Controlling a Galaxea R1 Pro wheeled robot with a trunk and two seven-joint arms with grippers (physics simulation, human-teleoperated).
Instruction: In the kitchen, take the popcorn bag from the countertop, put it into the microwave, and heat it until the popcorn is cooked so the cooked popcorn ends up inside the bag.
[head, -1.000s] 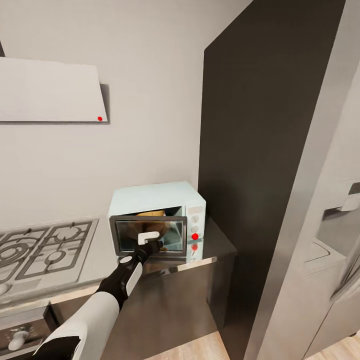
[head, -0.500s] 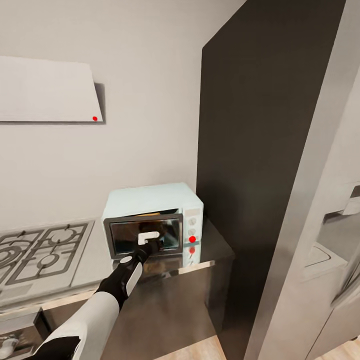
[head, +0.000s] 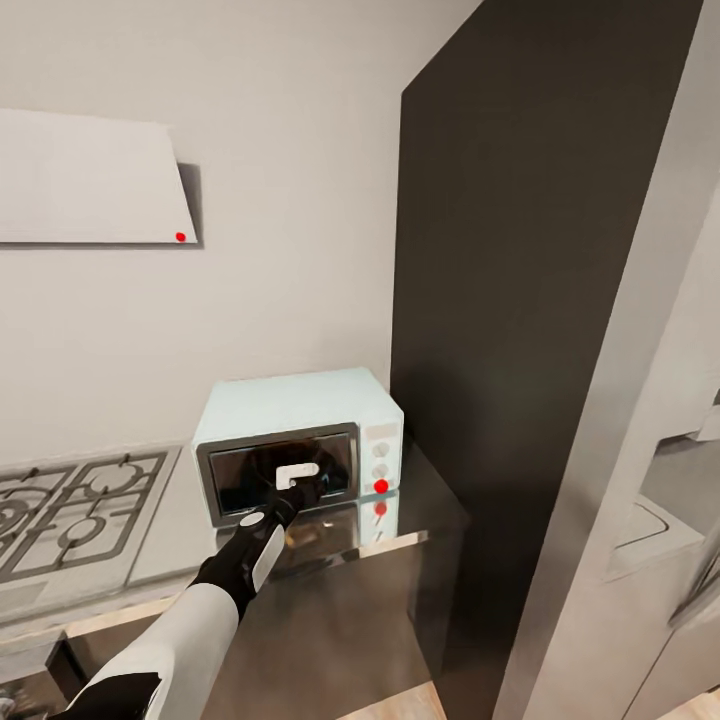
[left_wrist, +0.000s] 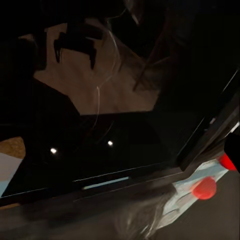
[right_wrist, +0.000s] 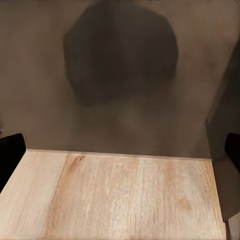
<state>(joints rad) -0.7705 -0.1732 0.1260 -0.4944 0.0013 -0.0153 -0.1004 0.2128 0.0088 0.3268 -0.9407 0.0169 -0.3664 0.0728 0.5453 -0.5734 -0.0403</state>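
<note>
Head view: tall dark-sided fridge (head: 520, 300) stands right of the microwave (head: 295, 440), which sits on the countertop (head: 400, 520). Left gripper (head: 300, 487) presses the door; jaw state unclear. Bag presumably inside, unseen. Next: the knobs (head: 380, 462).

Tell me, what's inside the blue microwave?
The microwave has its dark glass door up, with the left hand at it. The glass hides whatever sits inside.
</note>
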